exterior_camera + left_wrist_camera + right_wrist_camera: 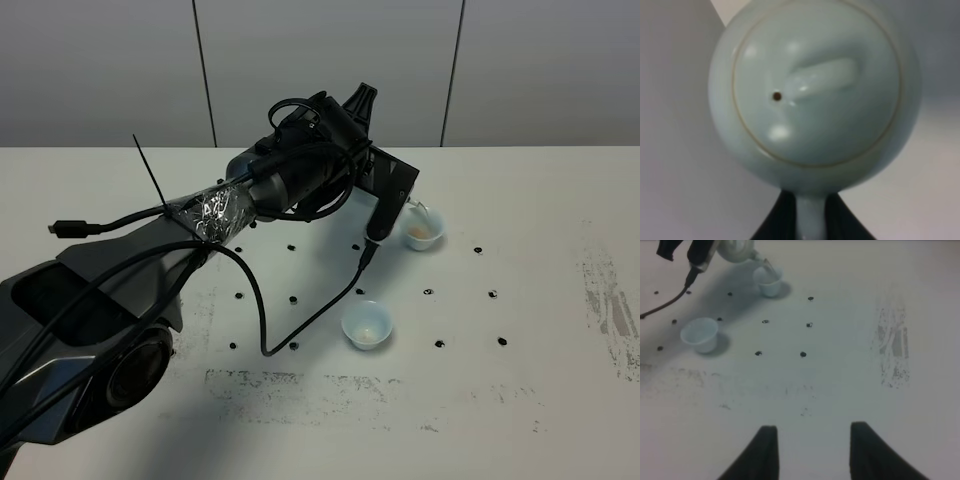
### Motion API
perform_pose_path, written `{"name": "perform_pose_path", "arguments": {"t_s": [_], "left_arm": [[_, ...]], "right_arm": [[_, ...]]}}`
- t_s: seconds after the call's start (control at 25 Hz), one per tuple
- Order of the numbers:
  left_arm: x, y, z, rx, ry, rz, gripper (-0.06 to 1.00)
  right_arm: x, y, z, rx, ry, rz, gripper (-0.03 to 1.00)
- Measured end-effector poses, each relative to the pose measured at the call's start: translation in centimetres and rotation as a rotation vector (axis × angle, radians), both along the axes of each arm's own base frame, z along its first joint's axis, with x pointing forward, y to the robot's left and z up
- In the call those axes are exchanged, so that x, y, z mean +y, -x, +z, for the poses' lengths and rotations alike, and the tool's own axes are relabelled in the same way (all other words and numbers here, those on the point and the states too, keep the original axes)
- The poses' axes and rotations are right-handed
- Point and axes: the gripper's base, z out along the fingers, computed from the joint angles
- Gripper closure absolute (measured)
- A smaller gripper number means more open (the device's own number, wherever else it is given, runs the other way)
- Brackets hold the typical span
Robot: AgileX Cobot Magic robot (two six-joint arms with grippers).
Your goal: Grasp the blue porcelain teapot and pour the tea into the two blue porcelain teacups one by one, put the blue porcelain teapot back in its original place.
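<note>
Left arm (90, 300) — black cable (325, 309) near front teacup (367, 325)

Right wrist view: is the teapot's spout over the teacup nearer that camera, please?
No, the teapot tips its spout over the farther teacup; the nearer teacup stands apart.

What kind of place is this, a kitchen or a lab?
Most likely a robotics lab bench: a bare, scuffed white table marked with a grid of dark dots, a plain grey panelled wall, and a cabled robot arm.
</note>
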Motion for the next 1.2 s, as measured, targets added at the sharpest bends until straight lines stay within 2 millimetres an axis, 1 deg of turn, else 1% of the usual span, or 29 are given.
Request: {"name": "perform_pose_path", "arguments": {"t_s": [0.32, 1.2], "left_arm": [[-0.44, 0.24, 0.05, -0.012, -0.016, -0.024, 0.9], [-0.28, 0.1, 0.15, -0.041, -0.076, -0.053, 0.9]], "right_arm": [[0.0, 0.0, 0.0, 0.0, 0.0, 0.0, 0.64], [0.0, 0.0, 0.0, 0.0, 0.0, 0.0, 0.64]]}}
